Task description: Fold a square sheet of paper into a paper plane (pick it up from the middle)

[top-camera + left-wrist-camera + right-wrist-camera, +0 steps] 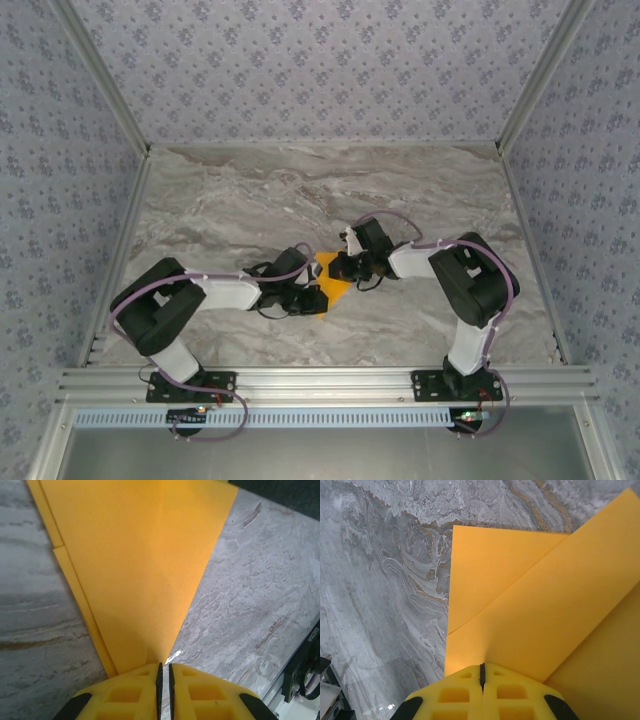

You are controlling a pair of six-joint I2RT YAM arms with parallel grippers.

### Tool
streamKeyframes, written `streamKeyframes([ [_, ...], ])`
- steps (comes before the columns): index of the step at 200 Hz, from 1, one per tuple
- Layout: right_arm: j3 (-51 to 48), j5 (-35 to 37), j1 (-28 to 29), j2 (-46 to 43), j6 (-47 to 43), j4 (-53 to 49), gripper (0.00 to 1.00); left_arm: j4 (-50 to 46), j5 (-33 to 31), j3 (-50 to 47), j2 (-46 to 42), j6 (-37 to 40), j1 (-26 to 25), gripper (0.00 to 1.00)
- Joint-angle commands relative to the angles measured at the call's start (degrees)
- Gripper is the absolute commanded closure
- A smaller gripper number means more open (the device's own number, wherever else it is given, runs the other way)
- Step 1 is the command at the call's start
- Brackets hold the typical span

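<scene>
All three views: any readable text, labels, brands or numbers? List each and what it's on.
No text can be read.
Black part at the right edge of the left wrist view: small pale marking, too blurred to read.
Folded orange paper: plain, no print.
Marble-pattern table: veining, no text.
Wallpaper: repeating floral motif, no letters or numbers.

From above you got only a small patch of the orange paper (337, 287) between the wrists (the arms covered the rest), its folds too small to read. In your left wrist view it ran off the top edge; in the right, off the right and bottom edges, and the right gripper (482, 672) hid where its crease ended.
</scene>
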Motion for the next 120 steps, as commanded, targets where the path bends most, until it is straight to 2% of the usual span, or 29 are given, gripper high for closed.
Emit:
streamKeyframes([
  [1,-1.38,6.49,0.01,4.14,-0.22,-7.02,0.97,-3.24,-0.3,-1.68,0.55,-0.4,-0.82,0.85],
  [120,-0.61,6.99,0.01,4.58,-0.61,-8.25,0.97,-7.91,0.47,-4.69,-3.33,0.92,-1.51,0.85],
])
